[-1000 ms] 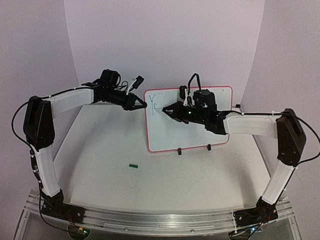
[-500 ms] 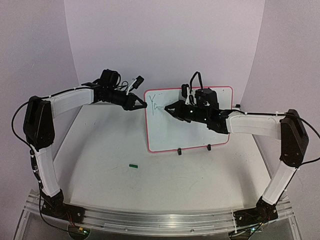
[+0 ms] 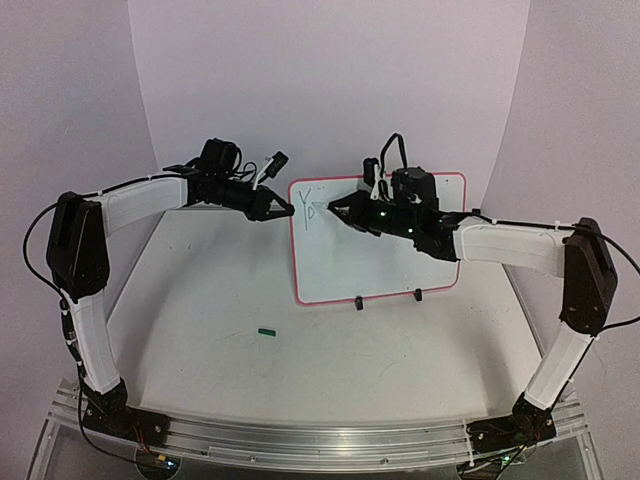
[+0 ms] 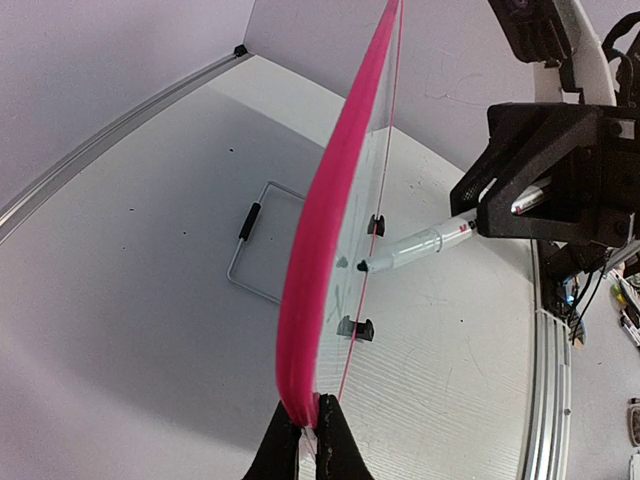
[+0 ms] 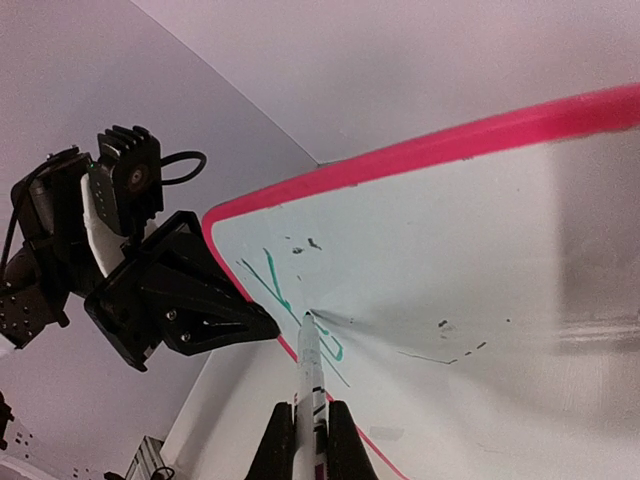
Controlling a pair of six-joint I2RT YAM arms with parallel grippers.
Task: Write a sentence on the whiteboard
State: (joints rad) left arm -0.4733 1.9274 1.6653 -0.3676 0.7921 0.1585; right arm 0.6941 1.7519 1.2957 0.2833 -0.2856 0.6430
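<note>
Two letters of green sentence [image 3: 308, 208] done, top-left on whiteboard [image 3: 380, 255], which stands upright at far centre. Its left frame edge pinched by left gripper [image 3: 285, 211]. Marker [image 5: 306, 350] clamped in right gripper [image 5: 308, 420], tip at board face. Step: early writing. Next likely: steady board, light tip pressure, strokes rightward.

The small rectangular whiteboard [image 3: 385, 262] has a glossy, smooth white face inside a smooth red plastic frame. The white plastic marker [image 4: 420, 243] looks slightly shiny; the white table [image 3: 200, 290] is matt.

Left arm [image 3: 130, 200], right arm [image 3: 505, 245] extended inward, jaws clamped.
</note>
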